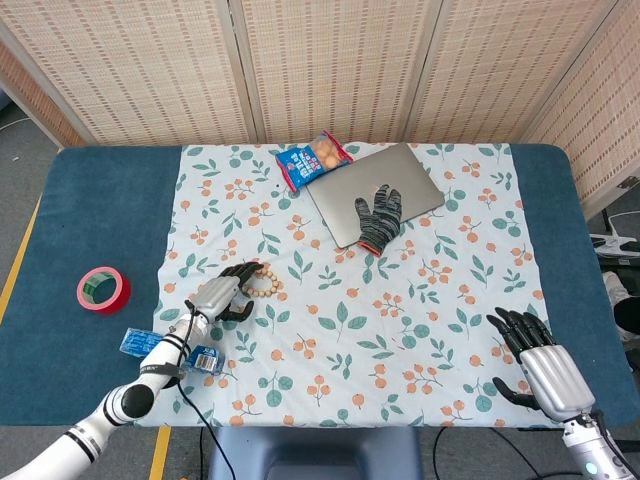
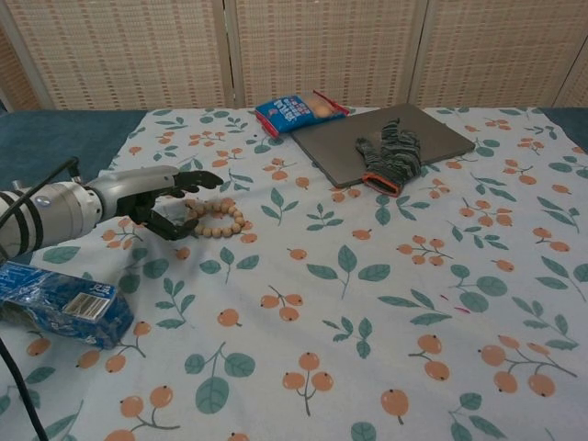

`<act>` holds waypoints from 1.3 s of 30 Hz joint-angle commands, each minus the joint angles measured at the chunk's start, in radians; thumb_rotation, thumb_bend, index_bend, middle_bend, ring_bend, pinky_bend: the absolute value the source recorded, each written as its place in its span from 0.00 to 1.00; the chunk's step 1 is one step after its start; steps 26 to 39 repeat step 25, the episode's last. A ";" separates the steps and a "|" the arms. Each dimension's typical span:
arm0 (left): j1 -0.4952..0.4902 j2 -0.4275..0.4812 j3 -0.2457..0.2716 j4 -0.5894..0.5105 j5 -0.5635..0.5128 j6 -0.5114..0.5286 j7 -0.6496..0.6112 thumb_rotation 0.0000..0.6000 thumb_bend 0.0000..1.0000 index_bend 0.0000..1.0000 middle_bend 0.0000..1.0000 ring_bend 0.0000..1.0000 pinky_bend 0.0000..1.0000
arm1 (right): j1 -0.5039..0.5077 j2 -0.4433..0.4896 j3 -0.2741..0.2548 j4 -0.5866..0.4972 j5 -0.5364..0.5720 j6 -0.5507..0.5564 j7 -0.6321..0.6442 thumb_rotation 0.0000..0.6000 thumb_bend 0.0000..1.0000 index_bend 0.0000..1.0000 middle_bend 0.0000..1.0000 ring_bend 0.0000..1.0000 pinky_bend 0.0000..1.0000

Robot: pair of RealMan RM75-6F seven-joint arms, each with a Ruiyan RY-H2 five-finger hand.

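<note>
The fingers (image 2: 188, 177) of the left hand (image 2: 152, 197) are spread apart and stretched out low over the surface, holding nothing. The bead bracelet (image 2: 217, 219) lies flat on the flowered cloth (image 2: 367, 303) right at them: in the chest view the upper fingers reach over the ring's far edge while the thumb curls beneath toward its near edge, and whether any of them touches the beads cannot be told. In the head view the same hand (image 1: 222, 294) sits at the cloth's left part with the bracelet (image 1: 262, 281) just beyond its fingertips.

Behind the hand, its silver forearm runs back to the left edge of the chest view, with a black cable looping beside it. Near that forearm, toward the robot, a crumpled blue packet (image 2: 62, 310) lies on the cloth's near left corner. Further left, on the bare blue surface (image 1: 100, 210), rests a roll of red tape (image 1: 103, 289).

At the far side of the cloth a grey laptop (image 2: 432, 131) lies closed, with a striped knitted glove (image 2: 392, 152) spread across its near edge. A blue snack bag (image 2: 296, 111) lies just beside the laptop's left corner.

The right hand (image 1: 540, 357) shows only in the head view, at the near right corner with its fingers over the flowered cloth, well apart from everything; its dark fingers are spread and it holds nothing.
</note>
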 commanded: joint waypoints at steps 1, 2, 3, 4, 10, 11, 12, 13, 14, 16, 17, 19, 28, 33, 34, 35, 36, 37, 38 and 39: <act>0.047 0.072 0.100 -0.096 0.172 0.130 -0.171 1.00 0.56 0.02 0.01 0.00 0.02 | 0.001 -0.001 0.001 0.001 0.002 -0.001 -0.002 1.00 0.23 0.00 0.00 0.00 0.00; 0.057 0.098 0.130 -0.119 0.202 0.158 -0.229 1.00 0.56 0.04 0.04 0.00 0.05 | 0.001 -0.002 0.001 0.000 0.003 -0.002 -0.003 1.00 0.23 0.00 0.00 0.00 0.00; 0.069 0.133 0.171 -0.151 0.245 0.208 -0.312 1.00 0.56 0.07 0.06 0.00 0.06 | 0.001 -0.002 0.001 0.000 0.003 -0.003 -0.003 1.00 0.23 0.00 0.00 0.00 0.00; 0.077 0.161 0.206 -0.170 0.285 0.252 -0.375 1.00 0.56 0.08 0.08 0.00 0.07 | 0.001 -0.003 0.001 0.000 0.003 -0.003 -0.004 1.00 0.23 0.00 0.00 0.00 0.00; 0.163 0.310 0.442 -0.067 0.567 0.712 -0.531 1.00 0.54 0.12 0.09 0.00 0.02 | -0.006 -0.007 0.005 0.001 0.003 0.015 -0.016 1.00 0.23 0.00 0.00 0.00 0.00; 0.200 0.294 0.454 -0.016 0.571 0.812 -0.468 1.00 0.52 0.11 0.06 0.00 0.00 | -0.009 -0.011 0.008 0.002 0.004 0.022 -0.024 1.00 0.23 0.00 0.00 0.00 0.00; 0.225 0.275 0.462 0.015 0.565 0.881 -0.426 1.00 0.49 0.09 0.03 0.00 0.00 | -0.012 -0.017 0.011 0.003 0.006 0.028 -0.031 1.00 0.23 0.00 0.00 0.00 0.00; 0.244 0.254 0.467 0.044 0.555 0.941 -0.395 1.00 0.48 0.09 0.02 0.00 0.00 | -0.014 -0.024 0.014 0.004 0.008 0.033 -0.038 1.00 0.22 0.00 0.00 0.00 0.00; 0.253 0.231 0.467 0.071 0.544 0.990 -0.363 1.00 0.46 0.08 0.01 0.00 0.00 | -0.015 -0.031 0.016 0.004 0.010 0.037 -0.044 1.00 0.22 0.00 0.00 0.00 0.00; 0.244 0.219 0.473 0.110 0.534 1.038 -0.310 1.00 0.45 0.06 0.00 0.00 0.00 | -0.017 -0.043 0.020 0.008 0.009 0.043 -0.053 1.00 0.22 0.00 0.00 0.00 0.00; 0.238 0.209 0.472 0.128 0.519 1.068 -0.307 1.00 0.45 0.05 0.00 0.00 0.00 | -0.017 -0.046 0.019 0.008 0.010 0.041 -0.057 1.00 0.22 0.00 0.00 0.00 0.00; 0.227 0.201 0.477 0.160 0.489 1.076 -0.295 1.00 0.45 0.04 0.00 0.00 0.00 | -0.018 -0.048 0.020 0.007 0.009 0.044 -0.059 1.00 0.22 0.00 0.00 0.00 0.00; 0.194 0.218 0.503 0.168 0.387 1.042 -0.262 1.00 0.45 0.04 0.00 0.00 0.00 | -0.015 -0.055 0.028 0.014 0.033 0.033 -0.076 1.00 0.22 0.00 0.00 0.00 0.00; 0.194 0.218 0.503 0.168 0.387 1.042 -0.262 1.00 0.45 0.04 0.00 0.00 0.00 | -0.015 -0.055 0.028 0.014 0.033 0.033 -0.076 1.00 0.22 0.00 0.00 0.00 0.00; 0.194 0.218 0.503 0.168 0.387 1.042 -0.262 1.00 0.45 0.04 0.00 0.00 0.00 | -0.015 -0.055 0.028 0.014 0.033 0.033 -0.076 1.00 0.22 0.00 0.00 0.00 0.00; 0.194 0.218 0.503 0.168 0.387 1.042 -0.262 1.00 0.45 0.04 0.00 0.00 0.00 | -0.015 -0.055 0.028 0.014 0.033 0.033 -0.076 1.00 0.22 0.00 0.00 0.00 0.00; 0.194 0.218 0.503 0.168 0.387 1.042 -0.262 1.00 0.45 0.04 0.00 0.00 0.00 | -0.015 -0.055 0.028 0.014 0.033 0.033 -0.076 1.00 0.22 0.00 0.00 0.00 0.00; 0.194 0.218 0.503 0.168 0.387 1.042 -0.262 1.00 0.45 0.04 0.00 0.00 0.00 | -0.015 -0.055 0.028 0.014 0.033 0.033 -0.076 1.00 0.22 0.00 0.00 0.00 0.00; 0.194 0.218 0.503 0.168 0.387 1.042 -0.262 1.00 0.45 0.04 0.00 0.00 0.00 | -0.015 -0.055 0.028 0.014 0.033 0.033 -0.076 1.00 0.22 0.00 0.00 0.00 0.00; 0.194 0.218 0.503 0.168 0.387 1.042 -0.262 1.00 0.45 0.04 0.00 0.00 0.00 | -0.015 -0.055 0.028 0.014 0.033 0.033 -0.076 1.00 0.22 0.00 0.00 0.00 0.00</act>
